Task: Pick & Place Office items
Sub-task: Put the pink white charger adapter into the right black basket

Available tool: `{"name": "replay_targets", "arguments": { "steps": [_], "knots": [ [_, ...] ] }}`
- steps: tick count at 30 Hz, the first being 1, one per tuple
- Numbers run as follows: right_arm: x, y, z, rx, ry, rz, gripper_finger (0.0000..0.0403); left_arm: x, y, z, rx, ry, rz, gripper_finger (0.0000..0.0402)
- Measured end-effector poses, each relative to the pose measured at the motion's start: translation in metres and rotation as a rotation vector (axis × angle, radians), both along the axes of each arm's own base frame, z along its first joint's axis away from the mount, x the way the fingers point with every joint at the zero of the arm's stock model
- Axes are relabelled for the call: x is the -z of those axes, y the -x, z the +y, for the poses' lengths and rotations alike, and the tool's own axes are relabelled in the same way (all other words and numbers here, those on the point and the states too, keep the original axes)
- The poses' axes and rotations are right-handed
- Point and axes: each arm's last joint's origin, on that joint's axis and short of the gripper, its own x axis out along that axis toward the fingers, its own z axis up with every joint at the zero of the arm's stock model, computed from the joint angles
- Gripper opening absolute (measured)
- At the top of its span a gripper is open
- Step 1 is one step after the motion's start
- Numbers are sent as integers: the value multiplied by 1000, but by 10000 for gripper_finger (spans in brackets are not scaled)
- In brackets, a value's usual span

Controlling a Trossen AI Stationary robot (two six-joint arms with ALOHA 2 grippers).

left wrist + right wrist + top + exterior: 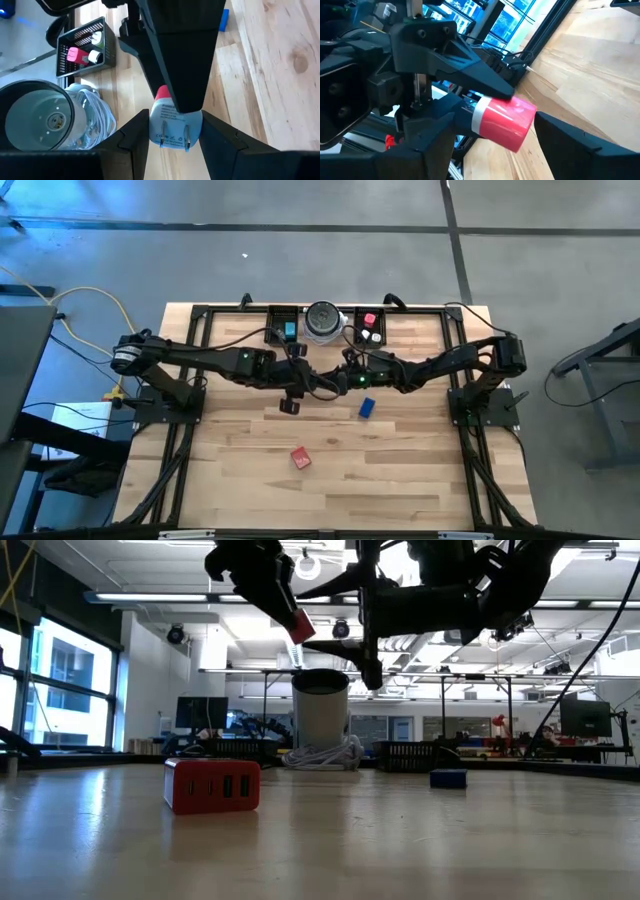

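Looks light, rigid, smooth plastic; safest gripped across flat sides, clear of the metal prongs. Small white plug adapter (175, 125) with pink-red end, two prongs, pinched in left tool (176, 131) high above counter (400, 470), middle. Right tool (485, 131) spread around its red end, apparently mid-handover.

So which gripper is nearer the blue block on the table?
Right. The right gripper hangs just up-left of the blue block; the left gripper sits farther left.
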Motion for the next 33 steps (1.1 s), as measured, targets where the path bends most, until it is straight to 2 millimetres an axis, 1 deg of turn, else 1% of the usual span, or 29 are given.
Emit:
{"name": "replay_targets", "arguments": {
  "steps": [5, 10, 14, 19, 21, 33],
  "knots": [
    [0, 0, 0, 1, -17, 0, 248, -1, -1, 0, 2, 3, -10, 140],
    [0, 0, 0, 1, -22, 1, 229, -1, -2, 0, 5, 2, -20, 140],
    [0, 0, 0, 3, -24, 2, 201, -2, -2, 0, 5, 1, -29, 140],
    [0, 0, 0, 3, -34, 4, 156, -1, -2, 0, 7, -13, -23, 140],
    [0, 0, 0, 3, -34, 4, 145, -1, -2, 0, 7, -16, -22, 140],
    [0, 0, -1, 3, -23, 2, 145, -2, -2, 0, 1, -18, -29, 141]
  ]
}}
